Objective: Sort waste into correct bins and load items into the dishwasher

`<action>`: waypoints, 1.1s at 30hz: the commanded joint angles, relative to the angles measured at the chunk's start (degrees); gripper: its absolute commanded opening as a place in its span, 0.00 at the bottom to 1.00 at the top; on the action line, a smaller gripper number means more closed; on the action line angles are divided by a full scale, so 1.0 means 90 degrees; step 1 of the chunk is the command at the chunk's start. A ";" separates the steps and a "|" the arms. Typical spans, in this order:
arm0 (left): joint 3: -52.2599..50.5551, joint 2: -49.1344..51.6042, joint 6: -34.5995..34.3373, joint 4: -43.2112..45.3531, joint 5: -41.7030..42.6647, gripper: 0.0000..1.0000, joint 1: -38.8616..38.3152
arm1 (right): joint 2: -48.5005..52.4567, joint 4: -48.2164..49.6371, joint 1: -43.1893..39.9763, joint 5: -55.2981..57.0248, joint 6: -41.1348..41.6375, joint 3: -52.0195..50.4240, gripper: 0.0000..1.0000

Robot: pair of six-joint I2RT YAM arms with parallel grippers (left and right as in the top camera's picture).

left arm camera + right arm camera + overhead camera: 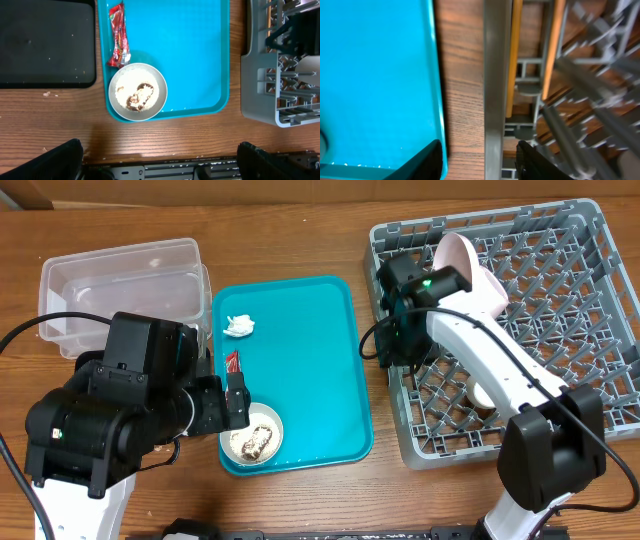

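Racked: plate (462, 265), chopsticks (512, 60); unsorted on teal tray (310, 360) at dish rack's (590, 300) 9 o'clock: tissue (239, 326), wrapper (118, 35), food-scrap bowl (150, 74); left end effector (165, 165) wide open, right end effector (480, 160) part open, both empty.

A brown wooden table (300, 220) carries everything. Four things sit directly on it: a clear plastic tub (120, 285) at the far left, a black tray (45, 45) beside a teal tray (300, 360) in the middle, and a grey dish rack (580, 310) on the right. Pale specks (47, 93), possibly crumbs, dot the wood by the black tray's near edge.
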 commanded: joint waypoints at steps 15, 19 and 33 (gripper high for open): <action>0.0080 0.0007 0.0100 0.0010 -0.0085 1.00 -0.0022 | -0.0022 0.1161 -0.0019 -0.0605 0.1535 -0.0687 0.42; 0.0080 0.0007 0.0100 0.0012 -0.0085 1.00 -0.0022 | -0.0022 0.1180 -0.0019 -0.0702 0.1710 -0.0687 0.42; 0.0080 0.0007 0.0100 0.0012 -0.0085 1.00 -0.0022 | -0.0058 0.1195 -0.0017 -0.0665 0.1957 -0.0619 0.45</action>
